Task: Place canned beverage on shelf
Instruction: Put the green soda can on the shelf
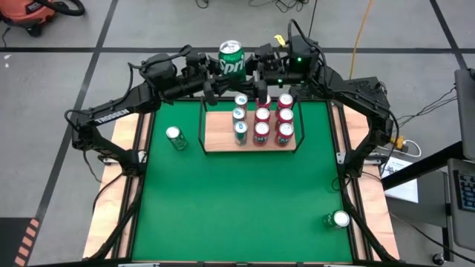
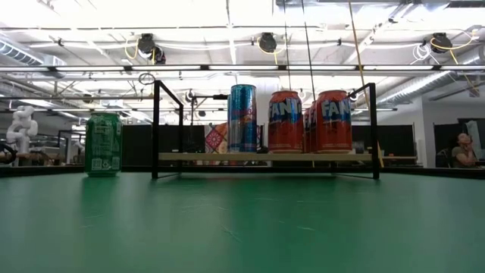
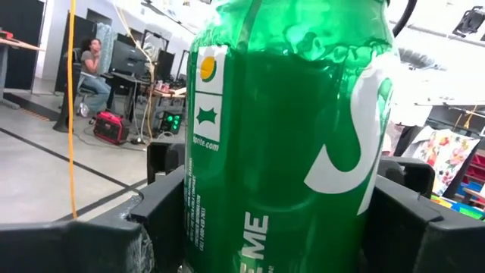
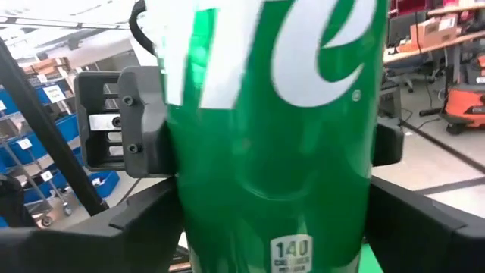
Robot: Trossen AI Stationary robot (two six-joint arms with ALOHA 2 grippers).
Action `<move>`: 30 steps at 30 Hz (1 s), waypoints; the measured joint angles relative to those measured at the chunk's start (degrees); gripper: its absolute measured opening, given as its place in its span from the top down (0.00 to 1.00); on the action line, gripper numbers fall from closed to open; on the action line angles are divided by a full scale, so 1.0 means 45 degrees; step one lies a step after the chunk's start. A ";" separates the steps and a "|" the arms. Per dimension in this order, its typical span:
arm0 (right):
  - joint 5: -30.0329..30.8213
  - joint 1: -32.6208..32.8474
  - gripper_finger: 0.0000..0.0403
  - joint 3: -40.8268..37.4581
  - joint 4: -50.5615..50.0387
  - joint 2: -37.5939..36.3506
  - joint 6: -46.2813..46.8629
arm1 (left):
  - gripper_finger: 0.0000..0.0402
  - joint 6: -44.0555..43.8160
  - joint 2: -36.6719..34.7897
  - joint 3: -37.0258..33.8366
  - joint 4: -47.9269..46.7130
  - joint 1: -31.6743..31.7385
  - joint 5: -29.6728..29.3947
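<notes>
Waiting nearest: a spare green can [image 1: 338, 219] stands upright near the table's front right corner, well apart from everything else.
Middle left: a second green can [image 1: 176, 138] stands upright just beside the shelf's left rail, outside it.
Shelf [image 1: 217, 141]: a wood board in a black rail. A column of blue cans [image 1: 240, 115] and two columns of red Fanta cans [image 1: 285, 116] fill its right part, and bare wood is left on its left side.
Task's can: the Sprite can [image 1: 231, 58] is in the air over the table's far edge, beyond the shelf's back rail. It is upright, so its label faces sideways.
Left gripper [image 3: 280, 227]: clamped on the Sprite can, one dark finger on each side of the body.
Right gripper [image 4: 273, 220]: around the same can from the opposite side. I can't tell whether it is squeezing or slack.
Handling, my guess: if full, it is fairly heavy for its size. The thin wall is smooth and slick, and it will dent under a hard pinch.
Where to hold: across the middle of the body, well below the top rim, so it stays square and can be stood upright.
Next move calls for: lowering the can onto the bare wood clear of the blue cans.
</notes>
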 joint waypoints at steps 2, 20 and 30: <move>-0.0021 0.0000 0.22 0.0000 0.0023 0.0015 -0.0257 | 0.28 0.0015 0.0000 0.0000 0.0003 -0.0006 0.0001; -0.0271 -0.0019 0.27 0.0005 -0.0290 -0.0164 -0.0627 | 0.12 0.0362 -0.0952 -0.0005 -0.1292 0.0167 -0.0319; -0.0304 0.0180 0.27 0.0019 -0.1704 -0.0194 -0.1332 | 0.12 0.0033 -0.1496 0.0090 -0.2479 0.0833 0.1139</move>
